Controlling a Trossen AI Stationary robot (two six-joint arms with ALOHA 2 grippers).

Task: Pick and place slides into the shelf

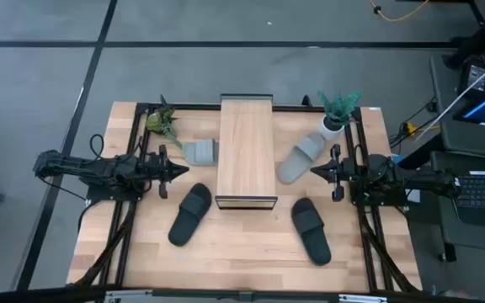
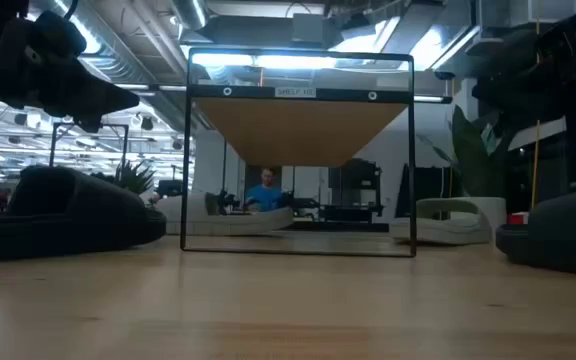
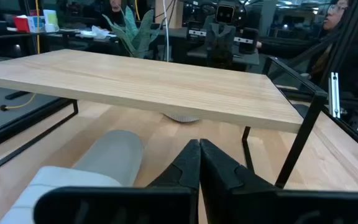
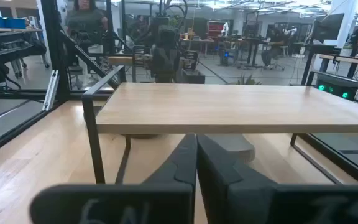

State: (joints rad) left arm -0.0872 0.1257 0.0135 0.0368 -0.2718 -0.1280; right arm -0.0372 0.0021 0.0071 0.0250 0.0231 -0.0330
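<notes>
Both tools pinched together, empty: left tool [image 1: 181,172], right tool [image 1: 317,172]. Spread left before dropping on grey slide [image 1: 199,151] strap beside shelf [image 1: 246,151].

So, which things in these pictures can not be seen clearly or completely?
- Left grey slide: in the high view, the shelf covers its inner end.
- Right grey slide: in the right wrist view, only a part shows under the shelf top.
- Black slides: in the low view, both are dark shapes cut by the picture's edges.
- Label on the shelf frame: too small to read in the low view.
</notes>
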